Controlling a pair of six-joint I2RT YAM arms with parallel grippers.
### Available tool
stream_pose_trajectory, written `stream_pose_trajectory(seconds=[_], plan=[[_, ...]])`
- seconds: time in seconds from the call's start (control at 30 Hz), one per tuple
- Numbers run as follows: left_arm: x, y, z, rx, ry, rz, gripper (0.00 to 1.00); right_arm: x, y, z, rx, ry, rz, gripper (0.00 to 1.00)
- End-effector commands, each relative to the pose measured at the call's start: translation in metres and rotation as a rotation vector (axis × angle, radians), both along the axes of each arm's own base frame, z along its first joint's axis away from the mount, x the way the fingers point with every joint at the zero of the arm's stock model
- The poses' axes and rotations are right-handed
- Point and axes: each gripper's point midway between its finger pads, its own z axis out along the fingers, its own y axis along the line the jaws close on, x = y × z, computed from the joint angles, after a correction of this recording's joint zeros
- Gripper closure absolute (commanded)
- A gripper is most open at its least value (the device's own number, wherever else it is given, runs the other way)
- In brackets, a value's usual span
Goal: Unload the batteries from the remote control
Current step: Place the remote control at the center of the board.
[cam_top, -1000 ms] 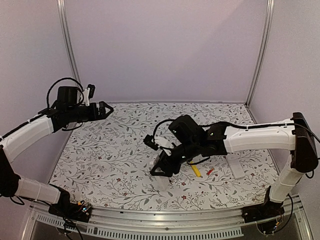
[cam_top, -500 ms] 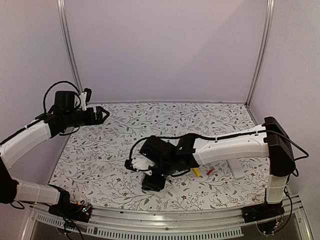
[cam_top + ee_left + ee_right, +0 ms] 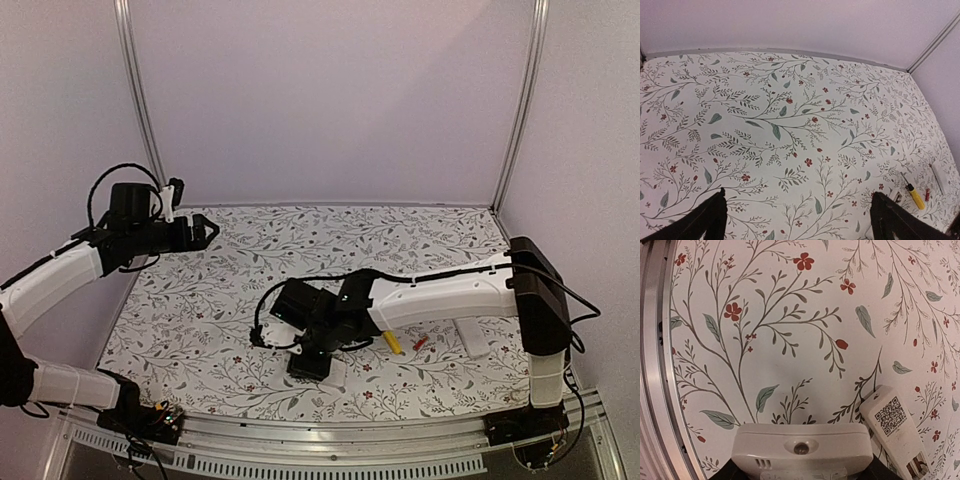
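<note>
My right gripper (image 3: 308, 362) hangs low over the near middle of the table, shut on a white remote control (image 3: 801, 447). Its lens end sticks out between the black fingers in the right wrist view, and its battery side is hidden. A second white remote (image 3: 892, 426) with a QR label lies flat just to its right. One red-orange battery (image 3: 420, 342) lies on the cloth beside a yellow-handled tool (image 3: 392, 342); the left wrist view also shows this battery (image 3: 927, 194). My left gripper (image 3: 208, 232) is raised at the far left, open and holding nothing (image 3: 800, 220).
A long white flat piece (image 3: 472, 335) lies right of the battery. The aluminium rail (image 3: 655, 365) of the table's near edge runs close to the held remote. The flowered cloth (image 3: 790, 125) covers the table, and purple walls close it in.
My right arm has swung left and down toward the near edge, carrying the remote with it. The left arm has drawn back slightly to the left.
</note>
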Motion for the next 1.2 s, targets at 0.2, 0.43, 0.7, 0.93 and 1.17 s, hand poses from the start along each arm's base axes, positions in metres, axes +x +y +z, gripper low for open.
stream_pose_trajectory(seconds=[0.2, 0.43, 0.7, 0.93, 1.17], plan=[[-0.001, 0.000, -0.014, 0.003, 0.038, -0.013, 0.00, -0.018, -0.005, -0.028, -0.059, 0.083, 0.062, 0.31], [-0.002, -0.002, -0.012, -0.010, 0.037, -0.017, 0.00, -0.021, 0.005, -0.012, 0.022, 0.097, 0.057, 0.20], [-0.015, -0.017, -0.012, -0.116, 0.045, -0.048, 0.00, -0.010, -0.010, 0.041, 0.234, 0.126, -0.024, 0.10], [-0.040, -0.034, -0.033, -0.215, 0.109, -0.052, 0.00, -0.015, -0.042, 0.018, 0.180, 0.133, -0.051, 0.11], [-0.048, -0.042, -0.041, -0.199, 0.154, -0.071, 0.00, -0.013, -0.063, -0.006, 0.124, 0.134, -0.037, 0.14]])
